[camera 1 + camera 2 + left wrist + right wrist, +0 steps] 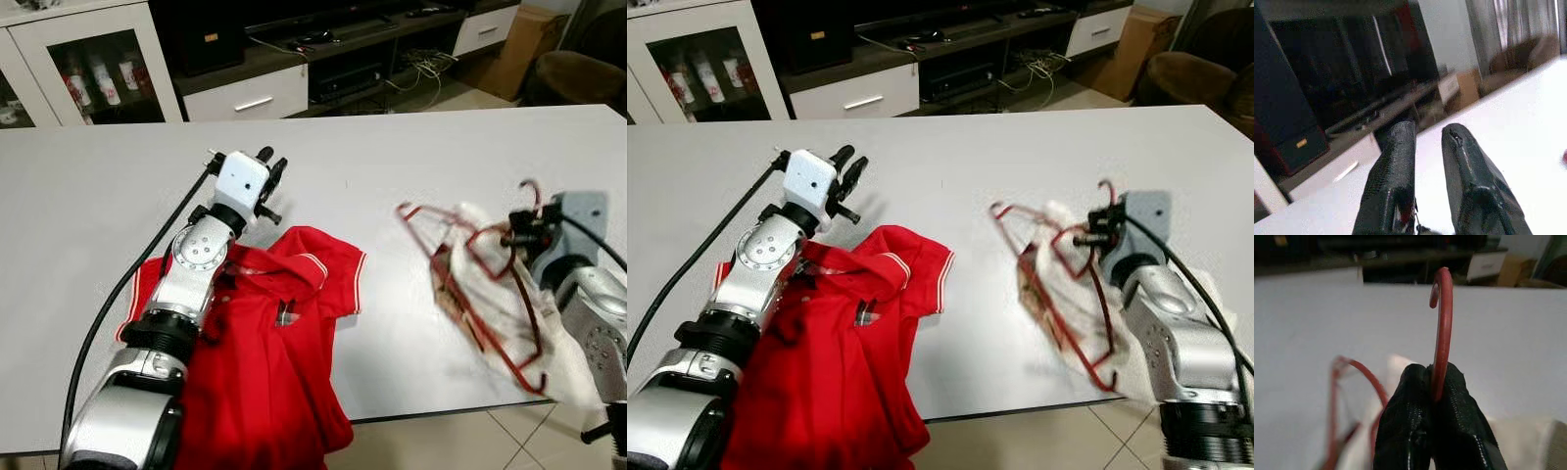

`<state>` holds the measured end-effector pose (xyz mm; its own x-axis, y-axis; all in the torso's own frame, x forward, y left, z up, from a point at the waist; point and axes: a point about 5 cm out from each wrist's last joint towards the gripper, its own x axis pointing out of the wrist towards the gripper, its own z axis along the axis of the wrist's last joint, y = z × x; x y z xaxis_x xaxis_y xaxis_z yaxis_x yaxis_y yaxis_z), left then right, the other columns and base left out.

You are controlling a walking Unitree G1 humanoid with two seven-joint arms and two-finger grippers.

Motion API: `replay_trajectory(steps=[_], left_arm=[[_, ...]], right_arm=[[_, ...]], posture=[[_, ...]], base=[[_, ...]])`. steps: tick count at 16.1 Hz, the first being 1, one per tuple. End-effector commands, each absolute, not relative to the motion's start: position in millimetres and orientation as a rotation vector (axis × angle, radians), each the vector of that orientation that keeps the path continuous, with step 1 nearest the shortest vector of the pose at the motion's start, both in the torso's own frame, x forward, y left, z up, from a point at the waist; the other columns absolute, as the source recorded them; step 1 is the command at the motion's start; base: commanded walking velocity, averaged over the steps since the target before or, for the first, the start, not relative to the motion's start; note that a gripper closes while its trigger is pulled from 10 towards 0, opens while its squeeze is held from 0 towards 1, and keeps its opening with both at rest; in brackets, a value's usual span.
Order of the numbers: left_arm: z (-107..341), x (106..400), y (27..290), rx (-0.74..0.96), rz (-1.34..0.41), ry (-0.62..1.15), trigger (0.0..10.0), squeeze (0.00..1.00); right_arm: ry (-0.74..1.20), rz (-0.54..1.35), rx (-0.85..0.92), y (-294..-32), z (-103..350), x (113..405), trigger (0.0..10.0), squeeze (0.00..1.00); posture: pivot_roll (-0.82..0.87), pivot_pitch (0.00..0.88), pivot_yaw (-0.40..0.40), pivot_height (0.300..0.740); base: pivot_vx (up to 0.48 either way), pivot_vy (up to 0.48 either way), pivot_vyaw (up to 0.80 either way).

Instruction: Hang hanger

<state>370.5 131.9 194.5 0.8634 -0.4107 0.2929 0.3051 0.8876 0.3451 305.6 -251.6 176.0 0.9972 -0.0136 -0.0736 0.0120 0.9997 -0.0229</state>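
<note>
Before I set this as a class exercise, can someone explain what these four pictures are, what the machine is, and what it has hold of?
This is a walking humanoid robot with two silver arms, each ending in a gripper of two long black fingers. The two wide pictures come from the two eyes of a camera on its head, looking down at a white table. The other two come from cameras on its wrists, looking along the fingers.

On the table a red polo shirt with white-trimmed collar lies crumpled at the near edge, partly hanging over it. The left gripper is raised above the shirt, fingers slightly apart, holding nothing. Farther right lies a white cloth with a red wire hanger held over it. The right gripper is closed on the red hook of the hanger.
</note>
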Motion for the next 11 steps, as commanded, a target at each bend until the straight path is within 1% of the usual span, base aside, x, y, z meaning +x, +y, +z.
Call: replay_trajectory(steps=[1, 3, 7, 9, 11], left_arm=[[212.8, 368.0, 128.3, 0.232, -0.381, -0.470, 10.0, 0.00], [219.9, 364.6, 125.6, 0.194, -0.384, -0.525, 10.0, 0.00], [245.9, 355.4, 121.0, 0.065, -0.392, -0.688, 10.0, 0.00], [253.1, 353.4, 120.1, 0.049, -0.407, -0.714, 10.0, 0.00], [262.7, 352.6, 128.2, 0.084, -0.347, -0.767, 10.0, 0.00]], right_arm=[[0.023, 0.035, -0.007, -242.6, 184.9, 306.8, 10.0, 0.00], [-0.018, 0.077, 0.013, -233.9, 190.5, 307.4, 10.0, 0.00], [-0.153, 0.177, 0.085, -218.9, 212.3, 306.8, 10.0, 0.00], [-0.177, 0.199, 0.098, -214.7, 217.0, 305.9, 10.0, 0.00], [-0.197, 0.213, 0.138, -211.1, 218.5, 304.5, 10.0, 0.00]], posture=[[0.00, 0.078, 0.050, 0.740], [0.00, 0.077, 0.049, 0.740], [0.00, 0.075, 0.044, 0.740], [0.00, 0.075, 0.043, 0.740], [0.00, 0.075, 0.041, 0.740]], base=[[0.000, 0.000, 0.00], [0.000, 0.000, 0.00], [0.000, 0.000, 0.00], [0.000, 0.000, 0.00], [0.000, 0.000, 0.00]])
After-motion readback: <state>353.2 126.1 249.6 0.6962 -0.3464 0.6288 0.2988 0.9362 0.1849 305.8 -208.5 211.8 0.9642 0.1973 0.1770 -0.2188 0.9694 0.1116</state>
